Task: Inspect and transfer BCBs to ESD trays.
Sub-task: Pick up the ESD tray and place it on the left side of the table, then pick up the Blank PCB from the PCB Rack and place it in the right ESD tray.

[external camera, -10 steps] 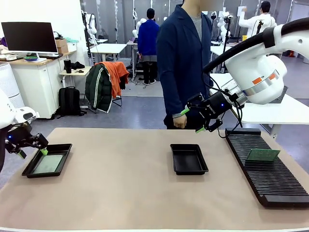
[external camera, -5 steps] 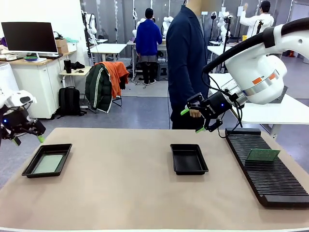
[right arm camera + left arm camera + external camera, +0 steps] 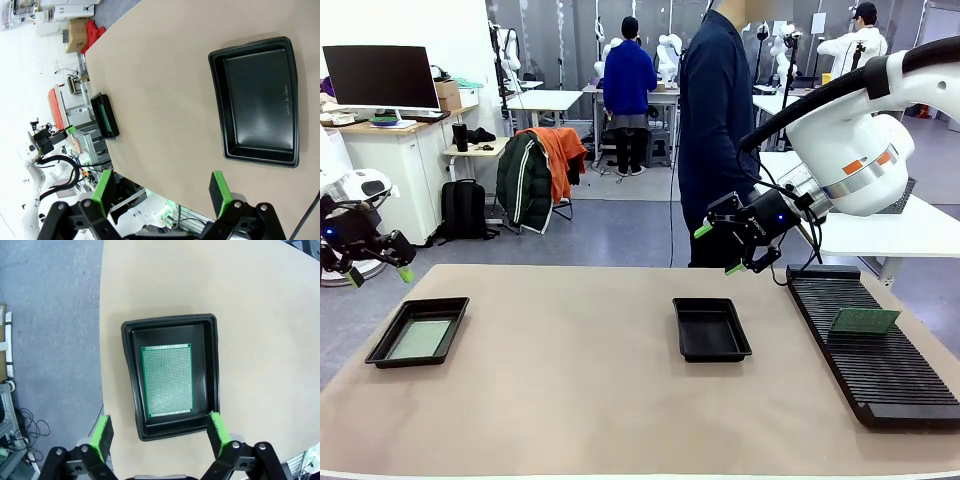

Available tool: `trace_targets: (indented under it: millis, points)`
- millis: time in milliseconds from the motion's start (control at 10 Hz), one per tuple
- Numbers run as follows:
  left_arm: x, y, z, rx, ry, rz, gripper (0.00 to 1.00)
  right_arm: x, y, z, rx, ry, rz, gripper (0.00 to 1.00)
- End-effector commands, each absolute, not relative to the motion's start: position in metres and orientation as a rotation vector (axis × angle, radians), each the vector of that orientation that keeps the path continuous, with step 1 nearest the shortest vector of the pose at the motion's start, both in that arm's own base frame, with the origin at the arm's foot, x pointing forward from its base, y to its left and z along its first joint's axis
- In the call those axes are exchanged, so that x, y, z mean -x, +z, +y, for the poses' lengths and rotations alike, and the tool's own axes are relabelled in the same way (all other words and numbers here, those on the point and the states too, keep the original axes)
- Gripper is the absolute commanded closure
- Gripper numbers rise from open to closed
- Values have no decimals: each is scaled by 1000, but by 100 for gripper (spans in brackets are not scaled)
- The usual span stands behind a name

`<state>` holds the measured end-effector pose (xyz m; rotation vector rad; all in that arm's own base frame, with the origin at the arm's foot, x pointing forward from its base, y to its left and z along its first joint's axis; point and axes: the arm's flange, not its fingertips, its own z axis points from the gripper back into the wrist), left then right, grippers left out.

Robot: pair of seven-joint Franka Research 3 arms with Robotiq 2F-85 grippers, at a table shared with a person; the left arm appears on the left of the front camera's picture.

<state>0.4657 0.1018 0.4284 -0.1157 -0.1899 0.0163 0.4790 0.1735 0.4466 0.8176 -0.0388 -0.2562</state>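
Left hand (image 3: 380, 275) risen, released; right hand (image 3: 718, 249) released; perforated board (image 3: 166, 380), seemingly flat, in rimmed tray (image 3: 213, 375).

The smooth, glossy black plastic rectangular tray (image 3: 257, 100) lies on a matt beige tabletop (image 3: 160, 75); the thin pale green board (image 3: 166, 381) is finely perforated.

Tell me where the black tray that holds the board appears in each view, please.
Front view: the ESD tray sits at the table's left side, near the edge.
Left wrist view: the ESD tray is in the picture's middle.
Right wrist view: the ESD tray is small, at the left, tilted.
Shared landmark: the pale green BCB lying flat in it.
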Motion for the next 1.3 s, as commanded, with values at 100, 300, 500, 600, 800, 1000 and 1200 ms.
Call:
trace_targets:
  millis: [100,300,500,600,800,1000,1200]
  points:
    - [-465,426,104,118,26,-192,0,-479,449,174,-798,-274,-44,0]
    - [-465,426,104,118,26,-192,0,-479,449,174,-798,-274,-44,0]
    - [-465,426,104,118,26,-192,0,-479,449,174,-798,-274,-44,0]
    - [-465,426,104,118,26,-192,0,-479,449,174,-798,-274,-44,0]
    - [-465,426,104,118,26,-192,0,-479,449,174,-798,-274,-44,0]
    - [-465,426,104,118,26,-192,0,-479,447,174,-818,-256,-39,0]
    - [-465,426,104,118,26,-192,0,-459,478,149,-766,-142,-126,0]
